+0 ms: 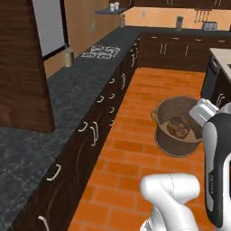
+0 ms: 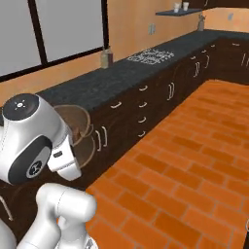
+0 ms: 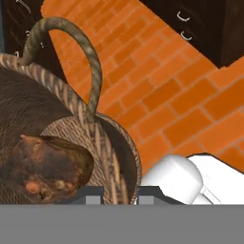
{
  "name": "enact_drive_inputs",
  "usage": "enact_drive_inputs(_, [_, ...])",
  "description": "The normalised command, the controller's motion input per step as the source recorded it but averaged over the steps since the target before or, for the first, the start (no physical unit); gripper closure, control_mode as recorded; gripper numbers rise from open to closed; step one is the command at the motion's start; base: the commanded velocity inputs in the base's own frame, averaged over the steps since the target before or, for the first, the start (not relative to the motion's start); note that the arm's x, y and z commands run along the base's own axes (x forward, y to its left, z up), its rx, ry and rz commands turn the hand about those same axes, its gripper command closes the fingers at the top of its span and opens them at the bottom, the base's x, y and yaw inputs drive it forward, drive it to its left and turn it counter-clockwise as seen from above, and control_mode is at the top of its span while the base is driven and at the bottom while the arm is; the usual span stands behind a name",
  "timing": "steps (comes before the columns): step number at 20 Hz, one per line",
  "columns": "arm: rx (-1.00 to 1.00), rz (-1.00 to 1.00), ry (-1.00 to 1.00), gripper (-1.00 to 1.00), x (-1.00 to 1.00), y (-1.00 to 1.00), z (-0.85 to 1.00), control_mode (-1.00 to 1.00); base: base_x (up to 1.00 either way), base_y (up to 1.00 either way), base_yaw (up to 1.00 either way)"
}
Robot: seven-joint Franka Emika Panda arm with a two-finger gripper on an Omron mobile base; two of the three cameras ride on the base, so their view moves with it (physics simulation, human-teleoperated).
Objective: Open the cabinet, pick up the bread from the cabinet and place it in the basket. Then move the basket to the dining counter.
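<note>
One basket (image 1: 178,127) shows right of centre in the left base view, held up above the orange brick floor (image 1: 135,149), with the white arm (image 1: 216,158) crossing its right side. One bread (image 1: 178,127) piece lies inside it, dark brown and lumpy; in the hand view that same bread (image 3: 45,167) sits at the lower left, on the basket's woven bottom. The basket's wall (image 3: 107,162) rises between the two finger tips of the hand (image 3: 120,195) at the bottom middle, so the hand is closed narrowly on the basket rim. One looped handle (image 3: 88,57) arches up from the rim at the upper left of the hand view. In the right base view the basket (image 2: 80,129) peeks out at centre left from behind the arm's big joint.

One long black desk (image 1: 67,85) runs along the left of the left base view, with a stovetop (image 1: 101,52) on it and a row of dark drawer fronts below. One dark wood cabinet (image 1: 22,67) fills the upper left corner. Two small white cups (image 2: 181,6) stand on a shelf at the top of the right base view
</note>
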Motion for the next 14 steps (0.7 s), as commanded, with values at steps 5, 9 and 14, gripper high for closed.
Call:
enact_drive_inputs(5, [0.00, 0.00, 0.00, 1.00, 0.00, 0.00, 0.00, 1.00, 0.03, -0.63, -0.82])
enact_drive_inputs(9, [0.00, 0.00, 0.00, 1.00, 0.00, 0.00, 0.00, 1.00, 0.15, -0.71, -0.75])
enact_drive_inputs(14, [0.00, 0.00, 0.00, 1.00, 0.00, 0.00, 0.00, 1.00, 0.26, -1.00, -0.38])
